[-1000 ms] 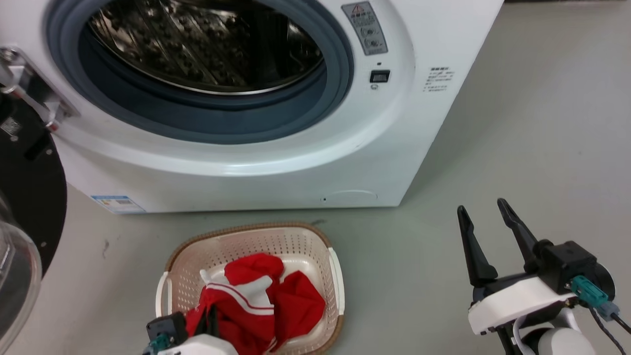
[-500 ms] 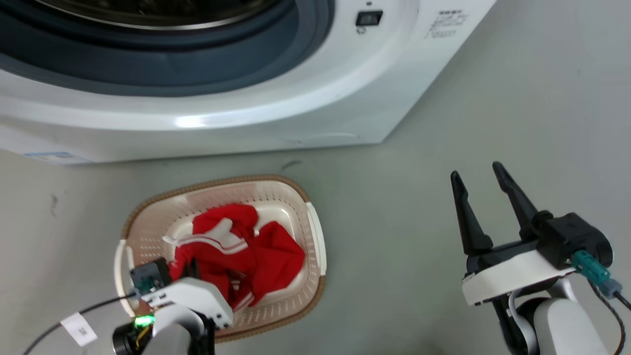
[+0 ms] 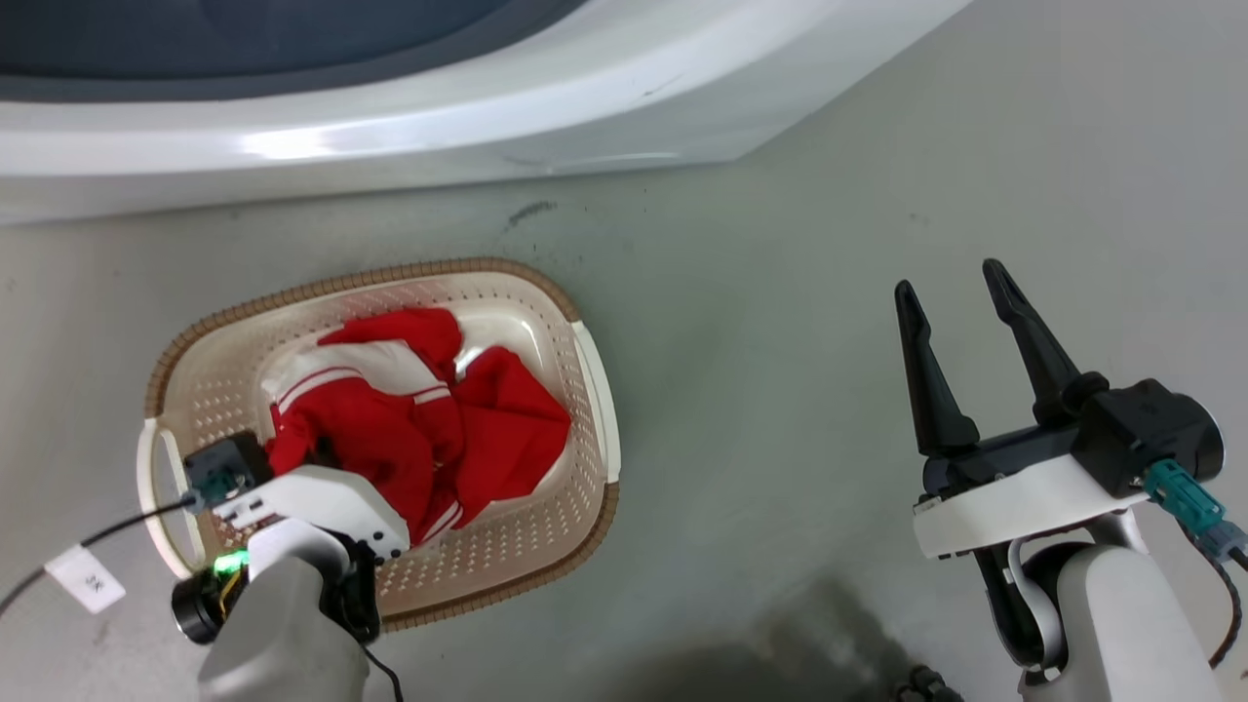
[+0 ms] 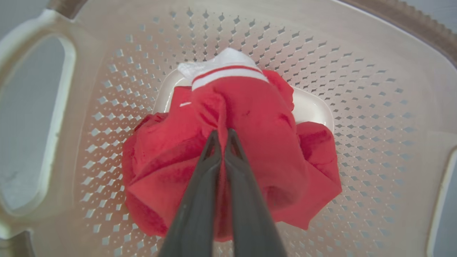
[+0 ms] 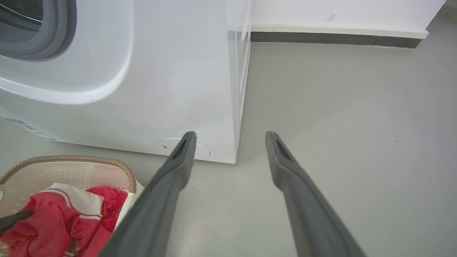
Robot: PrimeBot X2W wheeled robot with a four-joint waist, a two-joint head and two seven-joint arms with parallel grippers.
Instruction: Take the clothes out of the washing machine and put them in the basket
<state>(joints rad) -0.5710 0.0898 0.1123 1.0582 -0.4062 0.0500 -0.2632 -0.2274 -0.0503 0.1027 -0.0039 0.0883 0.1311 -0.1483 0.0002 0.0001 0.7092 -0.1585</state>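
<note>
Left wrist view gives you the left gripper point(image 4: 222, 135) pinched tight on a fold of the soft, crumpled red clothes point(image 4: 271, 150), white-striped, heaped in the perforated, brown-rimmed cream plastic basket point(image 4: 357, 89). Head view adds the smooth grey floor point(image 3: 780, 341) and the right gripper point(image 3: 951, 275), its long dark fingers point(image 3: 926, 380) spread. Right wrist view shows you the glossy white washing machine point(image 5: 171, 78) standing near the basket.

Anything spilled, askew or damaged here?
Nothing serious. The clothes lie wholly inside the basket, none on the floor. The left gripper is shut on a fold of them. Only oddity: a small dark scuff on the floor by the washing machine.
</note>
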